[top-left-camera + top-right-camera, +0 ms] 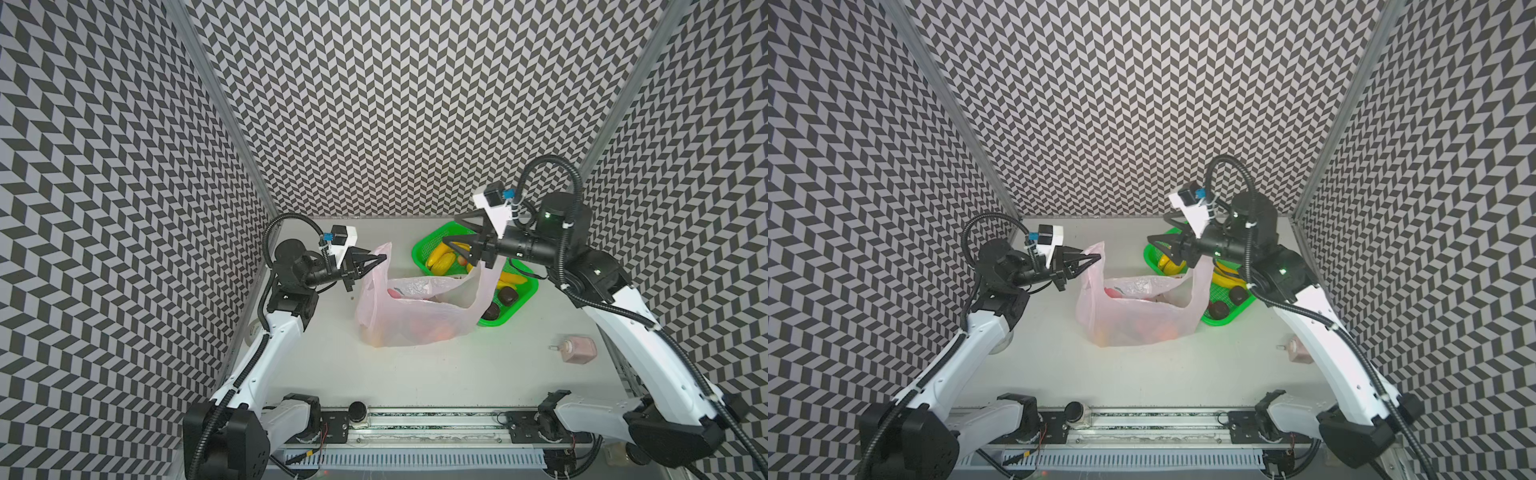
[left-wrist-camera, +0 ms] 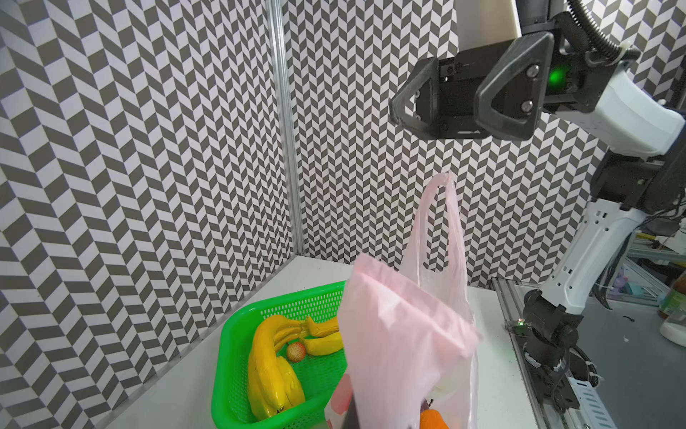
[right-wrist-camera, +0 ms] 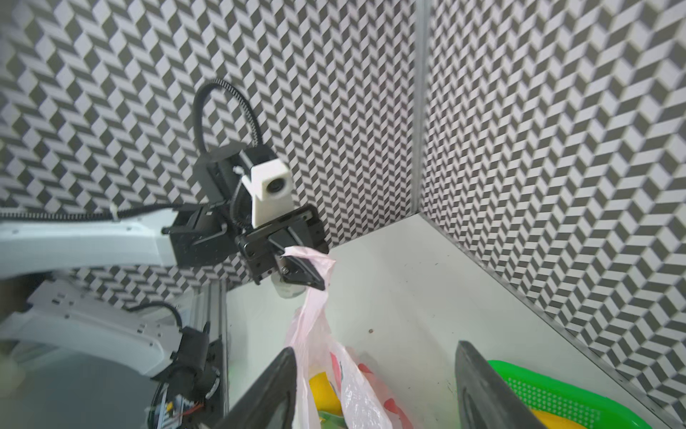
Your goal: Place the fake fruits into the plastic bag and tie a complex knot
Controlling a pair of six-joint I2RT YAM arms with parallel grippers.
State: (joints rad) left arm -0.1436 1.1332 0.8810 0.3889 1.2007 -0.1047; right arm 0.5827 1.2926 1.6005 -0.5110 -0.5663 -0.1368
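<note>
While several bananas (image 1: 440,259) lie in the green mesh basket (image 1: 496,322), both top views show the plastic bag (image 1: 415,316) standing mid-table, partly filled. The left gripper (image 1: 381,258) is pinched shut on a bag handle, and the right gripper (image 1: 449,230) is spread open, holding nothing. The left wrist view shows the other handle (image 2: 441,208) standing free below those open jaws. In the right wrist view the clamped handle (image 3: 312,260) is drawn up tight; a harder pull could tear the thin film or tip the bag, spilling fruit.
</note>
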